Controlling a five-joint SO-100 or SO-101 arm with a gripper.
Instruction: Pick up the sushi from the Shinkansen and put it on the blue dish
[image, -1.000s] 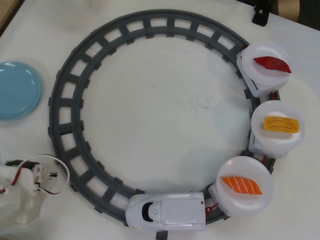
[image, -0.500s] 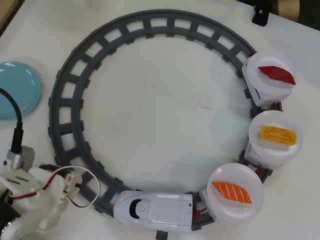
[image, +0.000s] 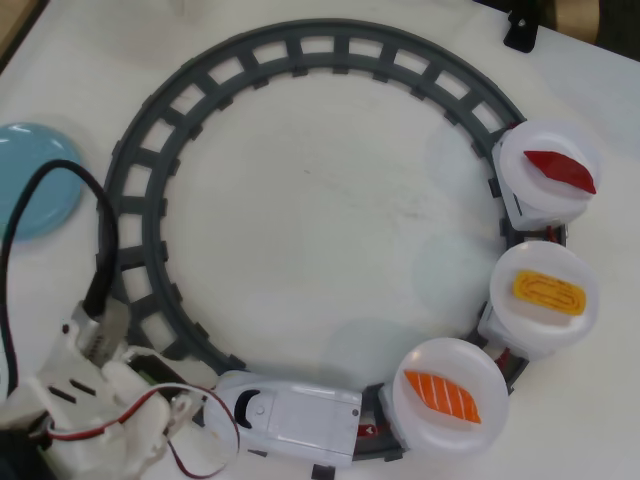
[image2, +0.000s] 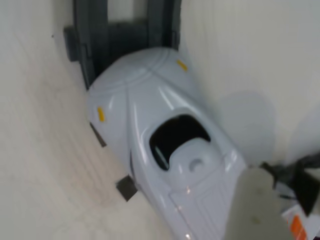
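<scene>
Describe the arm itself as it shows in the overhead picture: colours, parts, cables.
The arm is built from white plastic parts with slotted openings. A thick black cable loops into a silvery plug on top, and thin red and white wires curl beside it. The pincer cannot be made out.

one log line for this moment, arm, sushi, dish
arm: at Shinkansen nose, fingers unseen | sushi: on first car's plate, untouched | blue dish: empty, far left in overhead view

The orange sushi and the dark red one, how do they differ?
The orange sushi has thin white stripes; the dark red piece is plain. The orange one rides the plate right behind the Shinkansen; the red one rides the last plate. Both lie on round white plates.
</scene>
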